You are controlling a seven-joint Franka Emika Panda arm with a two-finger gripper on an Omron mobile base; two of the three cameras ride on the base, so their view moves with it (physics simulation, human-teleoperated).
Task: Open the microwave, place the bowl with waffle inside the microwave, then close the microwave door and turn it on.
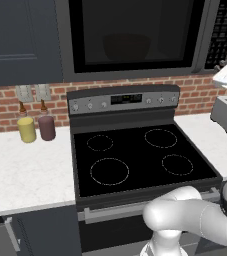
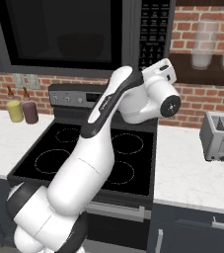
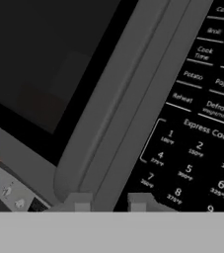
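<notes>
Microwave [image 1: 135, 37] mounted above the stove [image 1: 140, 155], microwave door [image 1: 130, 35] shut flush. Bowl [image 1: 126, 46] faintly visible through the black window, sitting inside; waffle not made out through the glass.

End effector [image 3: 110, 200] raised to microwave height, right at the lower end of the curved bar handle [image 3: 118, 104], beside the keypad [image 3: 202, 123]. Fingertips [image 3: 79, 201] just peeking up at the bottom of the hand view, set a modest gap apart, nothing seen between them; one tip below the handle's foot, the other under the keypad's edge. Contact with the handle or a button: cannot tell. Whether spread or pressed together: cannot tell for sure.

Keypad digits and labels such as "Express Cook" legible close ahead.

Toaster [image 2: 221, 136] on the desk [image 2: 192, 173] right of the stove. Two bottles [image 1: 35, 125], yellow and maroon, on the desk at the left by the brick wall.
</notes>
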